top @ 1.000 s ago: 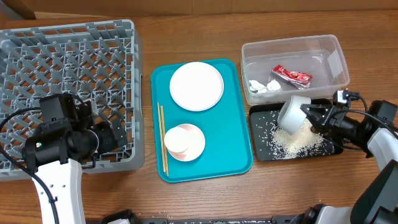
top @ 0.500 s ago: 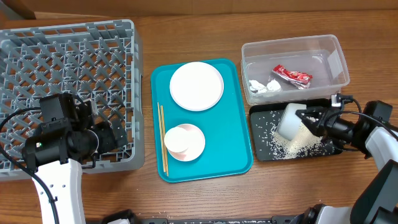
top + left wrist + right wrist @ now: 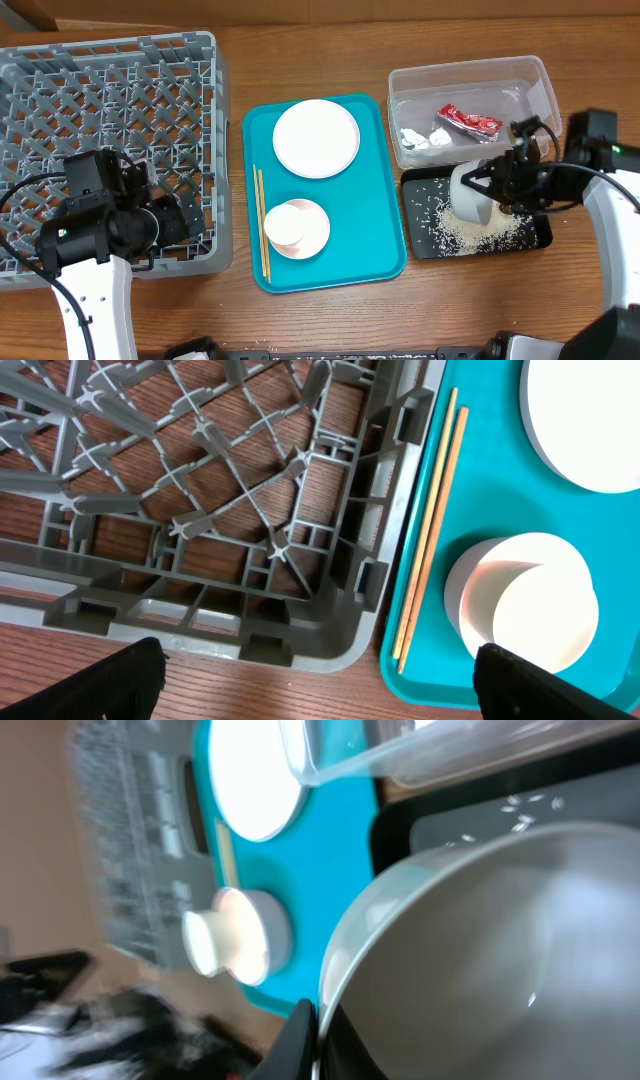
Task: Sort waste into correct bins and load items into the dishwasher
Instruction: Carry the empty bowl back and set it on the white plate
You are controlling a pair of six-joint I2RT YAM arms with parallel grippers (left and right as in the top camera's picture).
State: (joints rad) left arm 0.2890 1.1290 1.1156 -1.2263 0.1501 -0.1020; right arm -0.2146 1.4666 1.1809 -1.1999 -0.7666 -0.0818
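Observation:
My right gripper [image 3: 500, 186] is shut on the rim of the grey-green bowl [image 3: 471, 193] and holds it tilted over the black tray [image 3: 540, 238], where loose rice [image 3: 470, 230] lies. In the right wrist view the fingers [image 3: 318, 1025] pinch the bowl [image 3: 480, 950]. The clear tub [image 3: 530, 80] holds the red wrapper [image 3: 468, 121] and white napkin [image 3: 425, 138]. The white plate [image 3: 316, 138], the pink bowl [image 3: 312, 232] with the white cup [image 3: 282, 227] in it, and the chopsticks [image 3: 261, 235] lie on the teal tray. My left gripper [image 3: 178, 222] is open and empty over the dish rack's [image 3: 100, 120] front right corner.
The teal tray [image 3: 380, 200] sits between the rack and the bins. The left wrist view shows the rack corner [image 3: 200, 490], the chopsticks [image 3: 430, 530] and the cup [image 3: 520, 605] close together. Bare wooden table lies along the front edge.
My right arm has shifted slightly left and turned the bowl, still tilted over the rice pile in the black tray. The left arm has not moved.

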